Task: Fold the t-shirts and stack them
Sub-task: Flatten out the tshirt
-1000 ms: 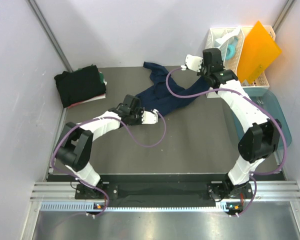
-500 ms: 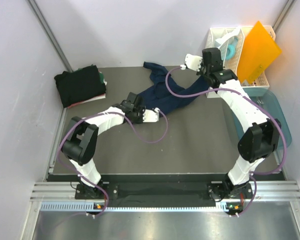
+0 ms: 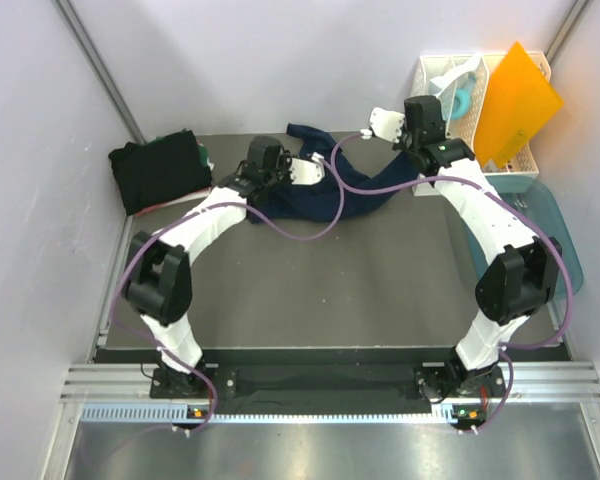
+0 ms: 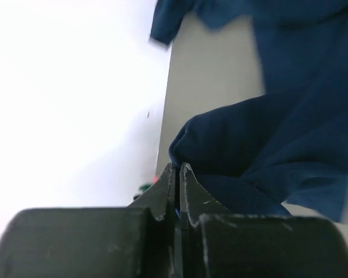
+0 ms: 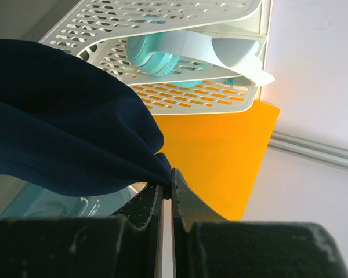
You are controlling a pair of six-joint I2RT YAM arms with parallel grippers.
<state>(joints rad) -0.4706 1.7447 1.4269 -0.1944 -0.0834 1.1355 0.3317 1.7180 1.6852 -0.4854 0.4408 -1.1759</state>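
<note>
A navy blue t-shirt [image 3: 350,185] lies crumpled at the back of the table, one sleeve [image 3: 305,132] by the back wall. My left gripper [image 3: 265,180] is shut on its left edge; in the left wrist view the gripper [image 4: 178,169] pinches a fold of the navy cloth [image 4: 267,150]. My right gripper [image 3: 416,155] is shut on the shirt's right edge and holds it raised; the right wrist view shows the gripper [image 5: 167,174] with navy cloth [image 5: 64,127] hanging from it. A stack of folded black and dark green t-shirts [image 3: 160,172] sits at the back left.
A white slotted rack [image 3: 450,75] with a teal object [image 5: 156,55] stands at the back right, with an orange sheet [image 3: 520,100] leaning on it. A teal plastic tub [image 3: 555,225] is at the right edge. Grey walls close in the back and the sides.
My left gripper has moved from the table's middle toward the back wall, dragging the shirt's left edge with it and bunching the shirt at the back. The right arm has not moved.
</note>
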